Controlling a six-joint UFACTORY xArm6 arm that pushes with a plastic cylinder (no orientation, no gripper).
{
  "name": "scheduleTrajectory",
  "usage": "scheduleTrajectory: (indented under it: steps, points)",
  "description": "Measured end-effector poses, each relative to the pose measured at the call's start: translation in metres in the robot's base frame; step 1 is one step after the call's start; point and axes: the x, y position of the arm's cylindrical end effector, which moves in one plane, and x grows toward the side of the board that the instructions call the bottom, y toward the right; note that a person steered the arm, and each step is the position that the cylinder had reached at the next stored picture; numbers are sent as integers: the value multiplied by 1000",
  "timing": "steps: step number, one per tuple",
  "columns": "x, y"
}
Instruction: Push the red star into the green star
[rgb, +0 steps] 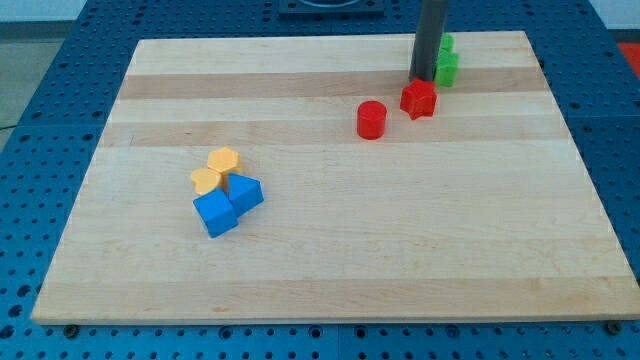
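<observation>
The red star (419, 99) lies near the view's top right on the wooden board (330, 250). The green star (446, 68) sits just above and to the right of it, with a second green block (445, 44) right behind it; the rod partly hides both green blocks. My tip (422, 79) comes down from the view's top and rests at the red star's upper edge, just left of the green star. No gap shows between the red star and the green star.
A red cylinder (371, 119) stands left of the red star. Two yellow blocks (223, 160) (207, 181) and two blue blocks (244, 192) (215, 213) cluster at the view's left centre. The board's right edge lies beyond the green blocks.
</observation>
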Motion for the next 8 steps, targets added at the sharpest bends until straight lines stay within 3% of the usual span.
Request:
scheduleTrajectory:
  steps: [2,4,6,8]
  points:
    - [26,48]
    - [86,4]
    - [78,-48]
    - [46,-18]
